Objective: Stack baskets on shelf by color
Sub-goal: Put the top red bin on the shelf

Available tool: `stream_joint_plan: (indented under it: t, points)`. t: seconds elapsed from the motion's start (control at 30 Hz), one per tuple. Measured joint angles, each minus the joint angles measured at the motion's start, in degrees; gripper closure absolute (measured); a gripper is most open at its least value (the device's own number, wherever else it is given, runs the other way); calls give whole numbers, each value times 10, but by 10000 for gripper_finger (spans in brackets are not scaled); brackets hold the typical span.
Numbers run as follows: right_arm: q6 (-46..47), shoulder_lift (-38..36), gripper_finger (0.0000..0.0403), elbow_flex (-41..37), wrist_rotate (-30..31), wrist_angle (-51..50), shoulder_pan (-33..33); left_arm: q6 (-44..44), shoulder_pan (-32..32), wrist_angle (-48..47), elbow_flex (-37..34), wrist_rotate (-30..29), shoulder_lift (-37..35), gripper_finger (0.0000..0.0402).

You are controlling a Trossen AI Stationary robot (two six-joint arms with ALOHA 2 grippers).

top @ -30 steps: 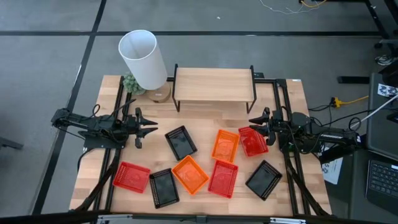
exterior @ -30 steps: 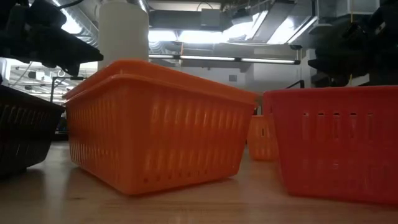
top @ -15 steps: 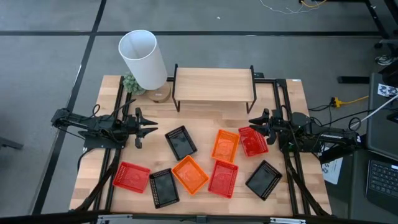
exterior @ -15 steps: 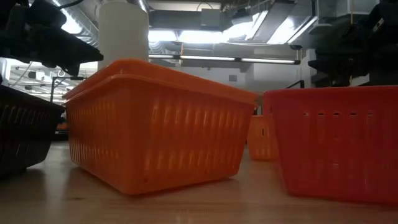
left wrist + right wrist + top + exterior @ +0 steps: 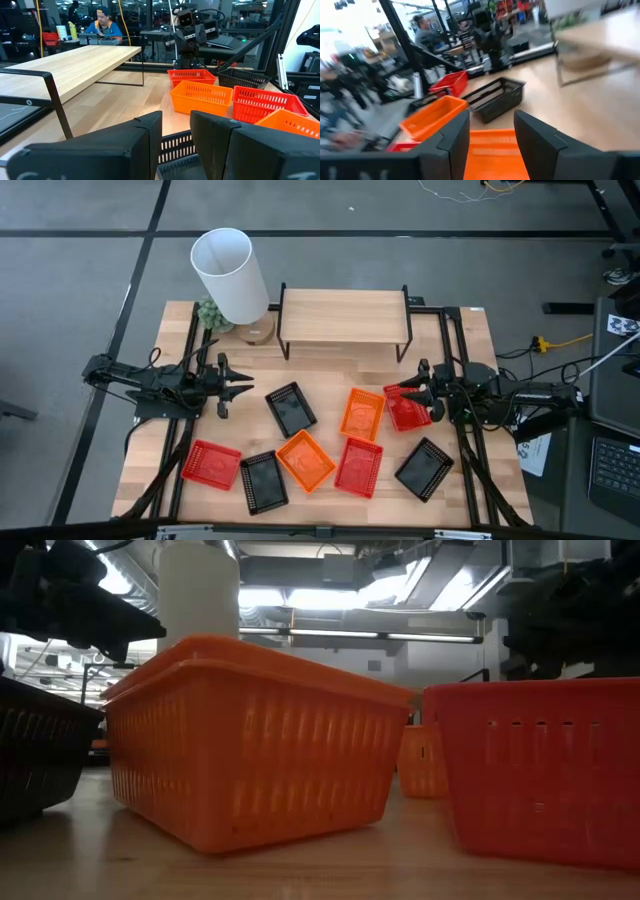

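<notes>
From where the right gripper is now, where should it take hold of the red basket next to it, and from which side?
Grip the rim of the red basket on its long wall nearest the right gripper, coming down from above. The basket lies open side up, so one finger could go inside the thin slatted wall and one outside. The orange basket crowds the far side.

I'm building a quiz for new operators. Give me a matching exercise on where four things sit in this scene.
Things:
1. white cylinder
2. shelf
3. left claw
4. right claw

Places:
a. middle of the table's far edge
b. at the far edge of the red basket on the right
c. far left corner, beside the shelf
d. on the left side, open, pointing at a black basket

Pairs: 1-c, 2-a, 3-d, 4-b
</notes>
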Motion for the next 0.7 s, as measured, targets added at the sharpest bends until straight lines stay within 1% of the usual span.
stream_joint_plan:
  t: [0.07, 0.13, 0.27, 0.33, 0.4, 0.47, 0.6, 0.7]
  points:
    - [49, 5, 247, 0, 0, 0, 13, 0, 0, 0, 0, 0, 0, 308]
    - [75, 8, 247, 0, -1, 0, 30, 0, 0, 0, 0, 0, 0, 308]
    - [82, 10, 247, 0, 3, 5, 63, 0, 0, 0, 0, 0, 0, 308]
    - [82, 10, 247, 0, 5, 27, 76, 0, 0, 0, 0, 0, 0, 308]
    - [70, 10, 247, 0, 5, 56, 90, 14, 0, 0, 0, 0, 0, 308]
    - [42, 10, 247, 0, 5, 73, 106, 66, 0, 0, 0, 0, 0, 308]
    - [-20, 10, 247, 0, 7, 78, 134, 130, 0, 0, 0, 0, 0, 308]
    - [-37, 10, 247, 0, 28, 78, 153, 153, 0, 0, 0, 0, 0, 308]
